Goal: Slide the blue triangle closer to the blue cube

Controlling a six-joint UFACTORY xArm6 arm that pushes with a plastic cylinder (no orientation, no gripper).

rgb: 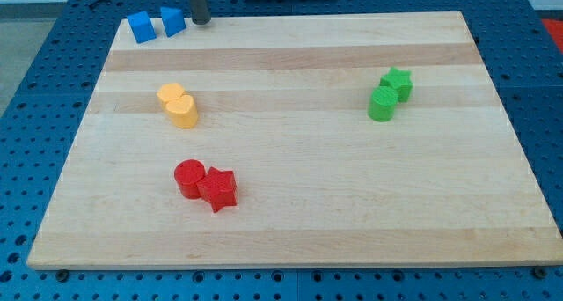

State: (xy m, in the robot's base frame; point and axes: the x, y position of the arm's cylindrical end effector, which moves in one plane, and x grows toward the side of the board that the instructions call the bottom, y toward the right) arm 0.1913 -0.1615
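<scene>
Blue triangle (172, 21) sits at board's top-left corner, just beside blue cube (140, 26), narrow gap btwn. My tip (201, 21) stands just right of triangle; contact can't be confirmed. No gripper fitted. Task approx. complete.

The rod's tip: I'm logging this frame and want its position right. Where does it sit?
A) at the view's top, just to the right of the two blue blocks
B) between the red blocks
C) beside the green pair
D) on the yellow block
A: my tip stands at the board's top edge, just to the view's right of the blue triangle, with the blue cube further left.
</scene>
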